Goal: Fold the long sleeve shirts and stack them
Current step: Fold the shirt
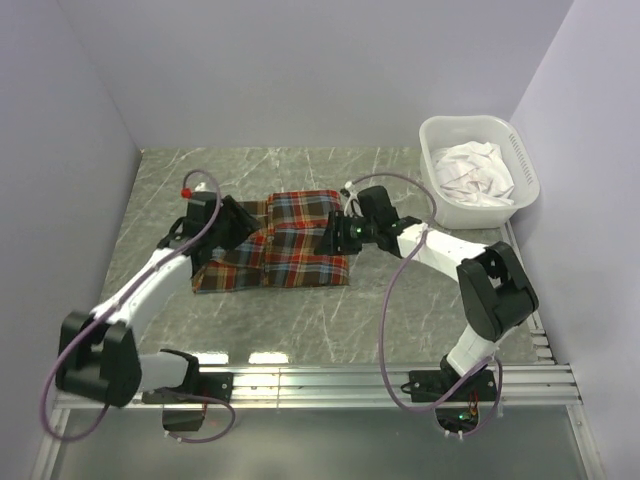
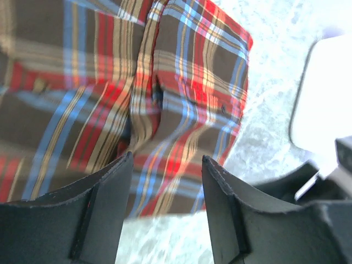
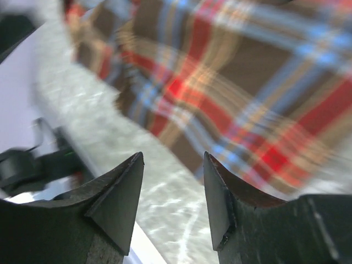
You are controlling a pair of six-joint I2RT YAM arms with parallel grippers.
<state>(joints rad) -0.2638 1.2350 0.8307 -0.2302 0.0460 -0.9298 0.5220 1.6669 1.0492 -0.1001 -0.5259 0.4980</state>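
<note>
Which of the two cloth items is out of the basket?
The plaid shirt, spread on the table; the white cloth is crumpled inside the basket.

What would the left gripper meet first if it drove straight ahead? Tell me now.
Most likely the plaid shirt: the left gripper, jaws open and empty, points straight at the cloth near its edge, though depth is hard to judge.
</note>
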